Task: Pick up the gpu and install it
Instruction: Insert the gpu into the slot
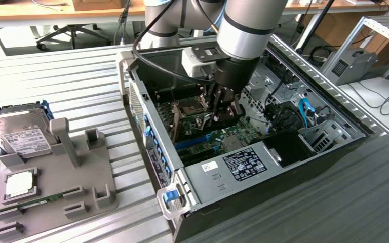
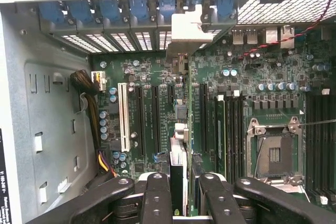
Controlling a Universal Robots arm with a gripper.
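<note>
Here, from my remote station, I have the gripper [image 1: 223,112] lowered inside the open computer case [image 1: 181,169], its fingers [image 2: 156,198] clenched on the gpu [image 2: 178,145], which I hold edge-on and upright over the motherboard [image 2: 247,77]. In the wrist view the card runs as a thin dark strip away from the fingers toward the case's rear wall, its silver end bracket [image 2: 188,32] standing against the row of blue slot latches [image 2: 139,9] there. The card hangs over the band of long black expansion slots [image 2: 156,119], between the white slot [image 2: 124,116] and the empty CPU socket [image 2: 273,153]; I cannot tell whether its lower edge is touching a slot yet. I judge this the install step, with the pickup done and the card not visibly seated. As I read it, the next move calls for keeping the card square to the slot beneath it, holding the bracket flush with the rear opening, and pressing straight down without tilt. In the exterior view the grey parts fixture [image 1: 52,202] on the slatted table [image 1: 66,81] holds a hard drive [image 1: 18,134], a CPU [image 1: 20,184] and a RAM stick [image 1: 36,203].
</note>
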